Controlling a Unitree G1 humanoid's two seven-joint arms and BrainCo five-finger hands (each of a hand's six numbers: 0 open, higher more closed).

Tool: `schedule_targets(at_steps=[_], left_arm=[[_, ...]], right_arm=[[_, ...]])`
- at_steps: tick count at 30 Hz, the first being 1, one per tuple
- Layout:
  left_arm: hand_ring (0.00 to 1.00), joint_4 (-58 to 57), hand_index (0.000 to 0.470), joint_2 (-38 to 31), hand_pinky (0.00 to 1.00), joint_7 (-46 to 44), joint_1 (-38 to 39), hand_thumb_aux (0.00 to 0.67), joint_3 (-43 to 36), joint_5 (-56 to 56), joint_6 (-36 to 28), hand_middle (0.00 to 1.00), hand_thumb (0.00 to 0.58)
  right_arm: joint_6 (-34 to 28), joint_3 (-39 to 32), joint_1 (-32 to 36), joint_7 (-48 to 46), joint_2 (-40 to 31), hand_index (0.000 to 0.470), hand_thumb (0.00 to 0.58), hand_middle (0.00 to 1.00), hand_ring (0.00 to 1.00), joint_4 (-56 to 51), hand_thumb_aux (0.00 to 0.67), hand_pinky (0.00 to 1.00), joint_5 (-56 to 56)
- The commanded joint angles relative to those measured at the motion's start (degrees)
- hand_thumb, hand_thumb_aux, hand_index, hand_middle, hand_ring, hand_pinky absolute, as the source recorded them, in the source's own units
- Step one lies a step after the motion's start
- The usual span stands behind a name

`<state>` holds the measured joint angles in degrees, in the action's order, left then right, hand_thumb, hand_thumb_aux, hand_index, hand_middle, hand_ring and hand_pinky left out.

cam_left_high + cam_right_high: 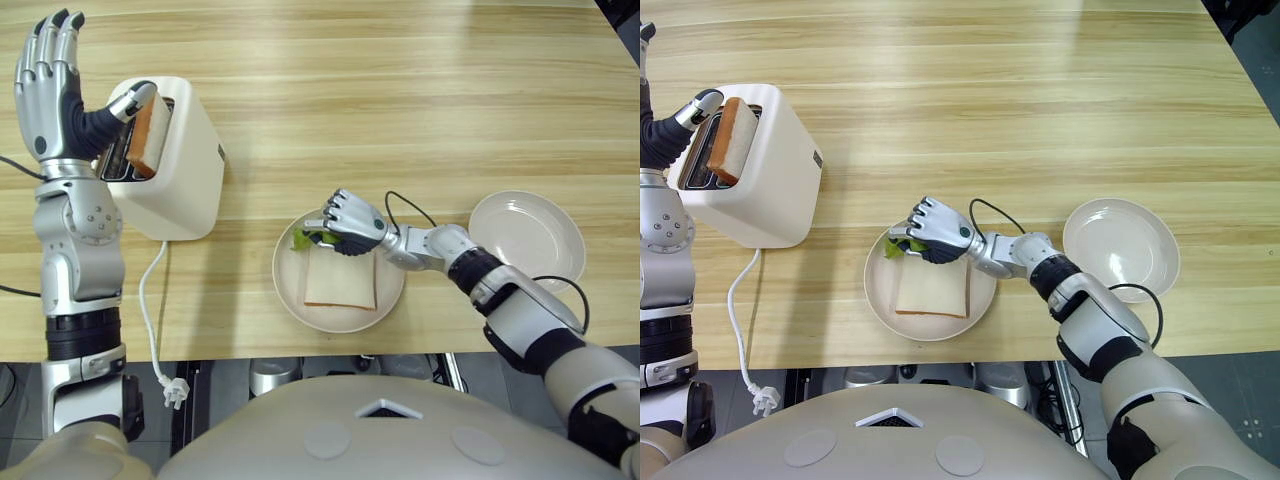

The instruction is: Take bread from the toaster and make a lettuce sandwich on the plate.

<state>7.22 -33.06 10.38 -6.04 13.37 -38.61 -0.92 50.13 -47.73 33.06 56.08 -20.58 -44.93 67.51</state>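
Left eye view: L hand (50,100) spread wide, thumb clear of bread slice (150,130) standing in toaster (190,170). R hand (350,222) curled on lettuce (303,238) over plate (288,285) w/ 2nd slice (340,280) lying flat.

The pale wood-grain tabletop (400,100) has a smooth, low-sheen finish with straight grain lines. The cream box-shaped toaster (190,170) has a smooth satin shell that looks like plastic. Its white power cord (146,305) is smooth. The toasted bread slice (152,135) has a matt, porous face and a darker crust. The white bread slice (340,280) is matt. The round cream plate (287,285) and the empty cream plate (530,235) are smooth and faintly glossy. The green lettuce leaf (302,239) is crinkled. Left hand (50,80) and right hand (350,222): silver metallic segments with matt black inserts.
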Motion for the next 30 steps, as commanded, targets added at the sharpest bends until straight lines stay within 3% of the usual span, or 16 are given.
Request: schedule_targets(at_steps=[1,23,30], left_arm=[[0.0,-0.4,0.0,-0.4,0.0,-0.2,0.5,0.0,-0.2,0.3,-0.3,0.0,0.0],[0.0,-2.2,0.0,-0.5,0.0,0.3,-0.2,0.0,-1.3,0.1,0.1,0.0,0.0],[0.0,-2.0,0.0,-0.3,0.0,0.3,0.1,0.0,-1.3,0.3,-0.1,0.0,0.0]], right_arm=[[1.2,-0.4,-2.3,-2.6,-2.4,0.46,0.58,1.0,1.0,3.7,0.67,1.0,-0.9],[1.7,2.4,-11.9,-13.5,-7.2,0.46,0.58,1.0,1.0,17.6,0.67,1.0,-4.5],[2.3,3.2,-12.8,-15.8,-8.0,0.46,0.58,1.0,1.0,15.9,0.67,1.0,-6.3]])
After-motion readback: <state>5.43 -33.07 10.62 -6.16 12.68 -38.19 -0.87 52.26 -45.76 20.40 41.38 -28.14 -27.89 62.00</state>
